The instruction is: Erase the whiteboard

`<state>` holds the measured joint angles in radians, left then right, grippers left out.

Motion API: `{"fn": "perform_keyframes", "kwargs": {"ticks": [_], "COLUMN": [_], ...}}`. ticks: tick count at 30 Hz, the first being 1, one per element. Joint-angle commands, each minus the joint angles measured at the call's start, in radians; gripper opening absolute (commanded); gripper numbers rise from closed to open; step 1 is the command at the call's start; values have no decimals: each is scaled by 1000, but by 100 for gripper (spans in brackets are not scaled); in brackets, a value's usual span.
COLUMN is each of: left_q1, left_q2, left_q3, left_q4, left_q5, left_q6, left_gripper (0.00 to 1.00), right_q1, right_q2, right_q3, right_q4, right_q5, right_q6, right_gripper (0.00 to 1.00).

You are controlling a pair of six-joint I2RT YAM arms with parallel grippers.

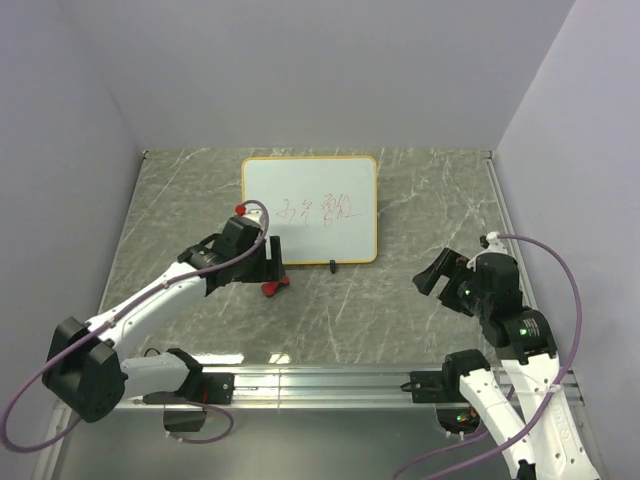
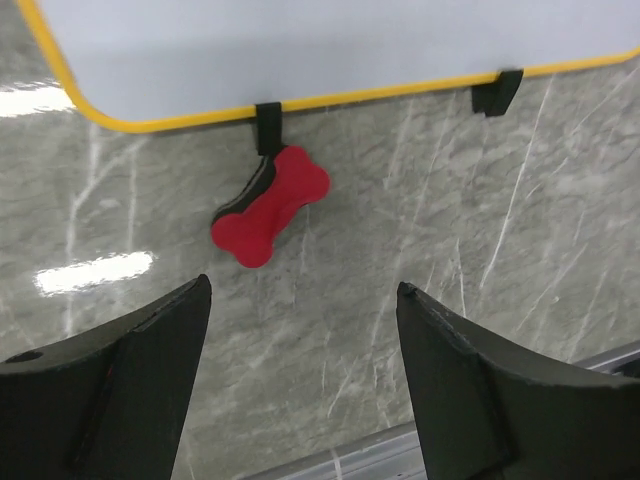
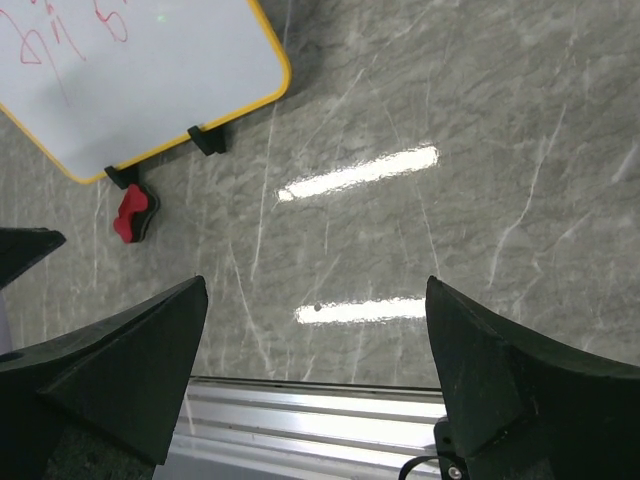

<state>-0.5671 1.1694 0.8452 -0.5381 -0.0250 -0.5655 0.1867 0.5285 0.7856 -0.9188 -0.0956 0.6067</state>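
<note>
Black fingers of the left gripper [image 2: 303, 300] are spread wide with nothing between them. They sit at the bottom of the left wrist view, over the grey marble-look table [image 2: 500, 260]. Just above the gap, around centre frame, lies the red bone-shaped eraser [image 2: 272, 205], tilted, with its upper end right up against one black clip [image 2: 268, 125]. Looks like they're touching, but it's hard to be sure from this angle. That clip and a second clip [image 2: 497, 90] further right hang off the yellow-orange rim of the whiteboard [image 2: 300, 40], which fills the top of that frame. In the top view the board lies flat at upper centre with scribbles [image 1: 315, 212] across its middle; they show up red in the right wrist view. The right gripper [image 3: 315, 300] is at the lower right of the top view, well apart from the board, jaws also wide apart and holding nothing.
</note>
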Motion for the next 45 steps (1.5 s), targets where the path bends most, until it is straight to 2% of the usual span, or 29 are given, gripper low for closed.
{"fn": "perform_keyframes", "kwargs": {"ticks": [1,11,25,35,40,45], "left_q1": [-30,-34,-34,-37,-92,-97], "left_q2": [47,251,404,296,256,274], "left_q3": [-9,31,72,181,173,106], "left_q4": [79,135,152,14,-3,50], "left_q5": [-12,14,16,-18,-18,-93], "left_q6": [3,101,177,167,154,138], "left_gripper": [79,79,73,68,67,69], "right_q1": [7,8,7,7,8,7], "right_q2": [27,54,24,30,25,25], "right_q3": [41,55,30,20,6,-3], "right_q4": [38,38,-6,5,14,21], "right_q5": [-12,25,63,82,85,76], "right_q6": [-33,-27,7,19,27,24], "right_gripper": [96,95,95,94,93,93]}}
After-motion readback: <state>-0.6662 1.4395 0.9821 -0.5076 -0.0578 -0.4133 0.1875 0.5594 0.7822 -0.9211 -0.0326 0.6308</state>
